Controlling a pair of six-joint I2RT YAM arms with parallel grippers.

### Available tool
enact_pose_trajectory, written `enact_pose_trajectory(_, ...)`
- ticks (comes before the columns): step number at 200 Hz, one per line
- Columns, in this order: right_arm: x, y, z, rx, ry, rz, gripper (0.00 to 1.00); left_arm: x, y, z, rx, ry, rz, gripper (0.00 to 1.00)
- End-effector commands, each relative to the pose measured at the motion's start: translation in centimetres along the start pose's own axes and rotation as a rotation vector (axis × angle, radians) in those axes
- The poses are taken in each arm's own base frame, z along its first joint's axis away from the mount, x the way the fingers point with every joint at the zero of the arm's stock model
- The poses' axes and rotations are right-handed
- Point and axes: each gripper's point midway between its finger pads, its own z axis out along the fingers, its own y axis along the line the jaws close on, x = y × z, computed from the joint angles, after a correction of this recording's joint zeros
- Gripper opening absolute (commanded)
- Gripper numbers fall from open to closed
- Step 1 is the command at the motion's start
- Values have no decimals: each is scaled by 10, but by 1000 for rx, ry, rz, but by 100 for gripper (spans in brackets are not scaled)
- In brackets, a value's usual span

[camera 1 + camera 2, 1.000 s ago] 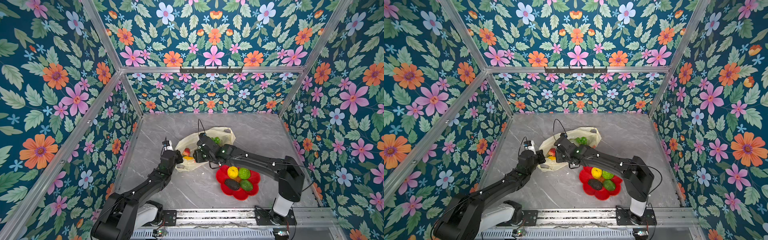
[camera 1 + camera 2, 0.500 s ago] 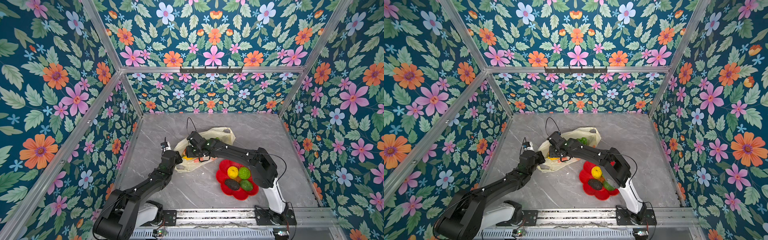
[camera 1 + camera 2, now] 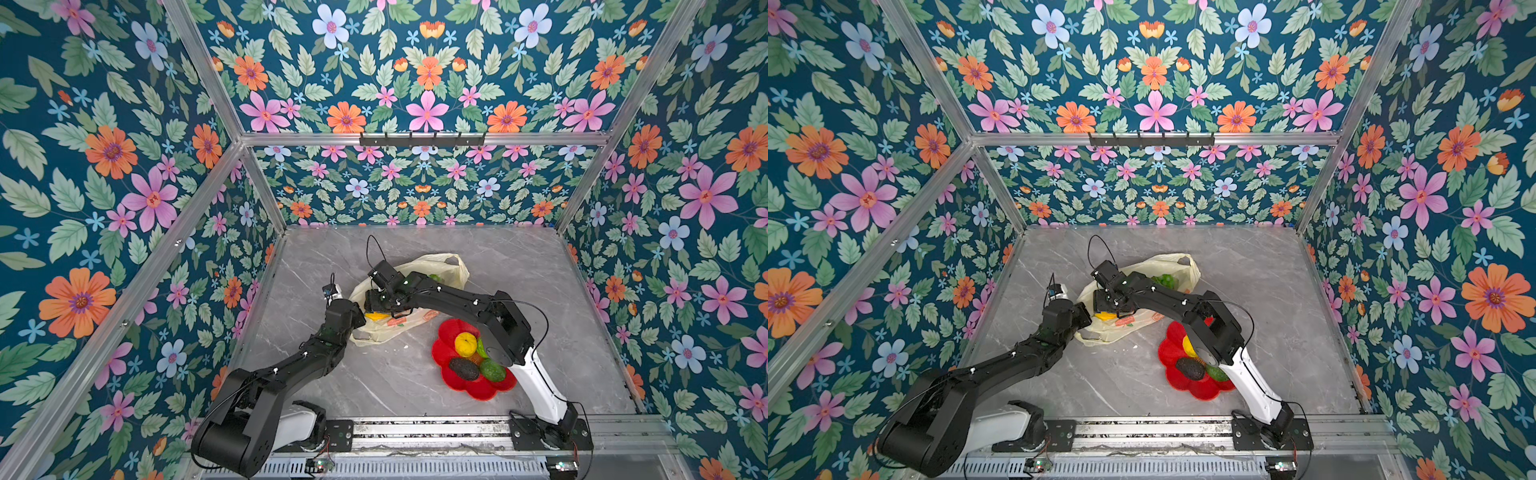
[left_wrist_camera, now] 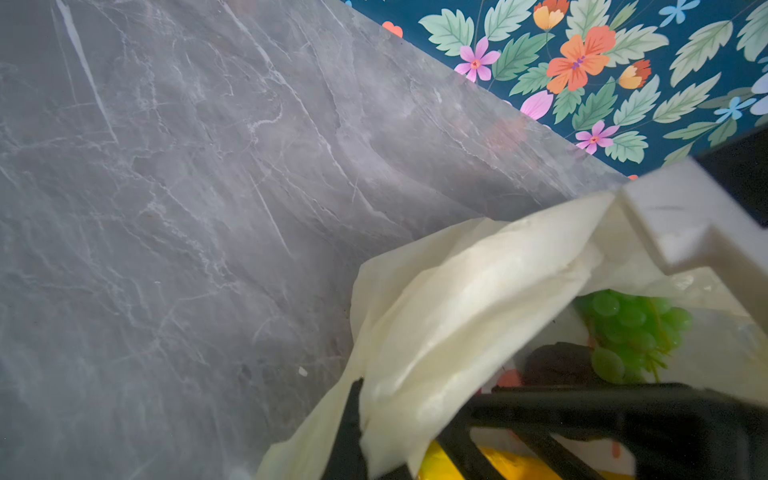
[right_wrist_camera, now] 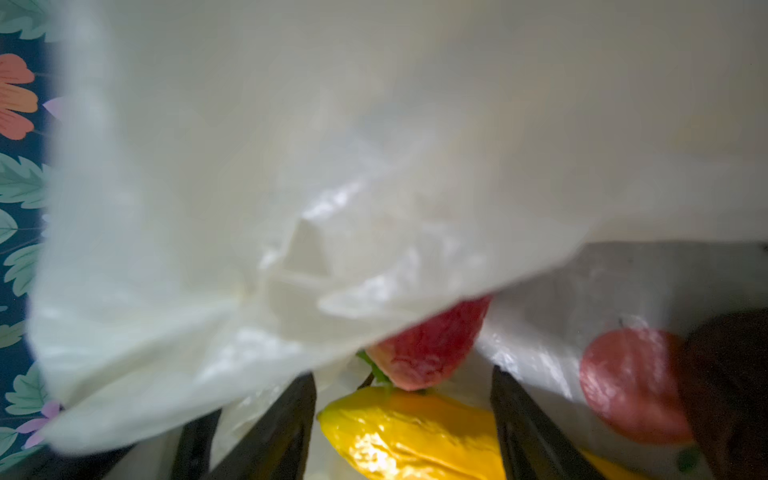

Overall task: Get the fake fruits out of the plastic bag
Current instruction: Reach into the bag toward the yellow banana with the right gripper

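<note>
The pale-yellow plastic bag (image 3: 444,266) (image 3: 1173,264) lies mid-table, its mouth toward the left. My left gripper (image 3: 358,322) (image 4: 365,415) is shut on the bag's edge (image 4: 457,291) and holds it up. My right gripper (image 3: 376,305) (image 5: 403,409) is inside the mouth, open, its fingers on either side of a yellow banana (image 5: 415,440) (image 3: 376,316) without touching it. A red strawberry (image 5: 428,349) lies just beyond the banana. Green grapes (image 4: 631,328) (image 3: 1165,280) sit deeper in the bag.
A red flower-shaped plate (image 3: 446,353) (image 3: 1171,353) at the front right holds a yellow lemon (image 3: 465,344), a dark avocado (image 3: 463,369) and a green bumpy fruit (image 3: 492,371). The right arm's elbow hangs over the plate. Floral walls enclose the table.
My right gripper has moved left and deeper into the bag mouth, and its jaws have spread wider. The left gripper has kept its hold on the bag edge.
</note>
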Motion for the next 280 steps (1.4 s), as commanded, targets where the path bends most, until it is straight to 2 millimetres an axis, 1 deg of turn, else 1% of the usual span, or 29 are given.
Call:
enact_pose_trajectory(1,2,-9,2,50,7,-13,67,-6,-1,-3,7,-25,-7,0)
enact_pose_trajectory(39,-2,-28,1,149,-12,-39,63,-10,1,-7,-2,-46,-9,0)
enact_pose_trajectory(60,-7,-37,-4,189,-29,-43,62,-10,0,-6,1,-41,-5,0)
enact_pose_trajectory(72,-11,-39,-8,200,-42,-47,62,-8,-1,-4,6,-31,-1,0)
enact_pose_trajectory(99,-18,-45,-10,205,-52,-34,61,-3,-2,1,0,-1,7,0)
enact_pose_trajectory(134,-25,-47,-13,213,-65,-38,59,-2,-4,2,11,6,8,0)
enact_pose_trajectory(165,-28,-40,-17,182,-73,-39,57,-3,-5,2,14,5,11,0)
enact_pose_trajectory(188,-28,-27,-19,129,-78,-45,57,-3,-6,1,18,5,10,0)
enact_pose_trajectory(217,-23,-17,-11,99,-53,-43,57,-3,-6,1,18,3,11,0)
enact_pose_trajectory(240,-19,-10,-9,94,-46,-56,57,-4,-5,0,16,-1,12,0)
enact_pose_trajectory(262,-14,-3,-11,92,-40,-63,52,-6,-5,-1,15,-6,12,0)
enact_pose_trajectory(280,-14,-6,-17,141,-70,-53,47,-6,-5,-1,14,-6,12,0)
